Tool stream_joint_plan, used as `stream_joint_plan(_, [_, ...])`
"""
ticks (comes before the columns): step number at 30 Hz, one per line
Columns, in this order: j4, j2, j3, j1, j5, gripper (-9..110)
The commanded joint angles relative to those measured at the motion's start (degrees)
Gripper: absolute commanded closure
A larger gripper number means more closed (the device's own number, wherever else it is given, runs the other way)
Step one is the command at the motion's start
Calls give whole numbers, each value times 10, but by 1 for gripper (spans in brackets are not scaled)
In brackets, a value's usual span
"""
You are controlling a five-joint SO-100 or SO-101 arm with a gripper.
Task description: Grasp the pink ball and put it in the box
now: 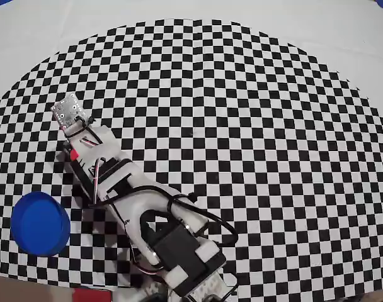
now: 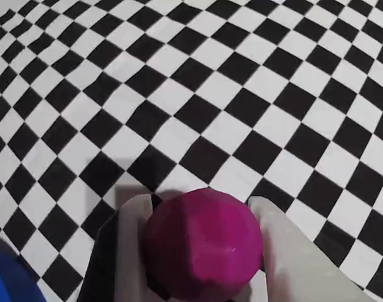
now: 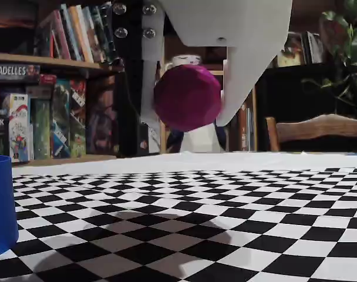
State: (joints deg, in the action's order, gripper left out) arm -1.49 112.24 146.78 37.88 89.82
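Box: the blue round tub (image 1: 40, 223) sits near the lower left edge of the checkered mat (image 1: 254, 113) in the overhead view; in the fixed view only its wall shows at the left border (image 3: 1, 202), and a blue sliver shows at the lower left corner of the wrist view.
Gripper: the gripper (image 3: 193, 97) is pinching the pink ball between its two white fingers (image 2: 131, 251), one on each side.
Ball: the pink ball (image 2: 204, 245) hangs clear above the mat in the fixed view (image 3: 187, 97), with open air under it; in the overhead view the arm hides it.
Arm: the arm (image 1: 135, 201) reaches from the mat's bottom edge up toward its left side, beyond the box.
Step in hand: likely carrying the ball to the box.
Doing it well: keep the pinch firm and the height above the tub's rim, swing toward the lower left edge, centre over the tub, then release low so the ball does not bounce out.
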Motion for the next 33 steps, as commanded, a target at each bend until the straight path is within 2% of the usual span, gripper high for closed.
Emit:
stream_joint_plan(1, [0,47,6,2,4,101])
stream_joint_plan(33, [-7,172,63,86,0,101])
